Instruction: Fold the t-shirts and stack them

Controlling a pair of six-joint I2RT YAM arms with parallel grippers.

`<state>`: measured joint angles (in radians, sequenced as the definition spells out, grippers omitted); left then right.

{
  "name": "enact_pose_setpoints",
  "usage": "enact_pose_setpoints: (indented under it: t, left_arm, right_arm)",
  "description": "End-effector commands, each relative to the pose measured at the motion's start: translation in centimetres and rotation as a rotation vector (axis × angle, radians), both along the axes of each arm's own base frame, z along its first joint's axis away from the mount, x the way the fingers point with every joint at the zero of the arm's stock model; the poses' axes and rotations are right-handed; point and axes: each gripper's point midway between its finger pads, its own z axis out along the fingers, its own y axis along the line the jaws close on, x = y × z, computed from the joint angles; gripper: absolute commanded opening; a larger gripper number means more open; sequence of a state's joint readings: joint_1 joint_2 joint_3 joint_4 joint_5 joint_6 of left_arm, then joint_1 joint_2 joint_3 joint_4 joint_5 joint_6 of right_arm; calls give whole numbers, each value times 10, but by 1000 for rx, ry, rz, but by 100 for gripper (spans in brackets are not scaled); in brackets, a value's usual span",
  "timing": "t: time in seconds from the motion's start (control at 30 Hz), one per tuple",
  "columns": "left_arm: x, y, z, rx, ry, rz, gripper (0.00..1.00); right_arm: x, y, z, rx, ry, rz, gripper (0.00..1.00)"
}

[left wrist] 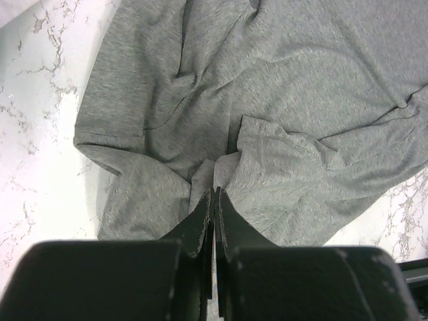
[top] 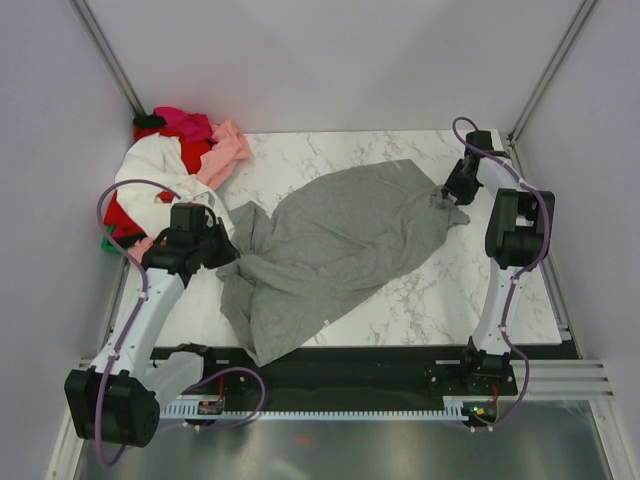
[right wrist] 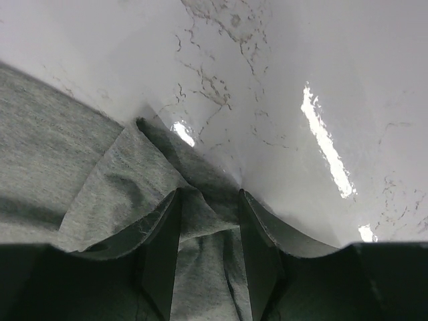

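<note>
A grey t-shirt [top: 340, 245] lies crumpled and partly spread across the middle of the marble table [top: 470, 290]. My left gripper [top: 228, 250] is at its left edge. In the left wrist view the gripper [left wrist: 215, 192] is shut on a bunched fold of the grey t-shirt [left wrist: 281, 87]. My right gripper [top: 447, 192] is at the shirt's far right corner. In the right wrist view it [right wrist: 208, 200] is open, with its fingers [right wrist: 162, 247] on either side of a ridge of the grey cloth [right wrist: 87, 167] on the table.
A heap of other shirts sits at the back left corner: white [top: 150, 165], red [top: 192, 152], magenta [top: 186, 122], pink [top: 228, 148], and a bit of green [top: 107, 240]. Walls close in the table on three sides. A black rail [top: 380, 360] runs along the front edge.
</note>
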<state>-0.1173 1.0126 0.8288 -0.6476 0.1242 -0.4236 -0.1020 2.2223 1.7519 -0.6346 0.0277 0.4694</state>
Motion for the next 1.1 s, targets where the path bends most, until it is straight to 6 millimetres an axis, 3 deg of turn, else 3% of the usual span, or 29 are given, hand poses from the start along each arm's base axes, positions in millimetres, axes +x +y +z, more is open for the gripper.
enact_pose_setpoints:
  t: [0.0, 0.73, 1.07]
  left_arm:
    - [9, 3, 5, 30, -46, -20, 2]
    - [9, 3, 2, 30, -36, -21, 2]
    - [9, 2, 2, 26, -33, -23, 2]
  right_arm:
    - [11, 2, 37, -56, -88, 27, 48]
    - [15, 12, 67, -202, -115, 77, 48]
    - [10, 7, 54, -216, -82, 59, 42]
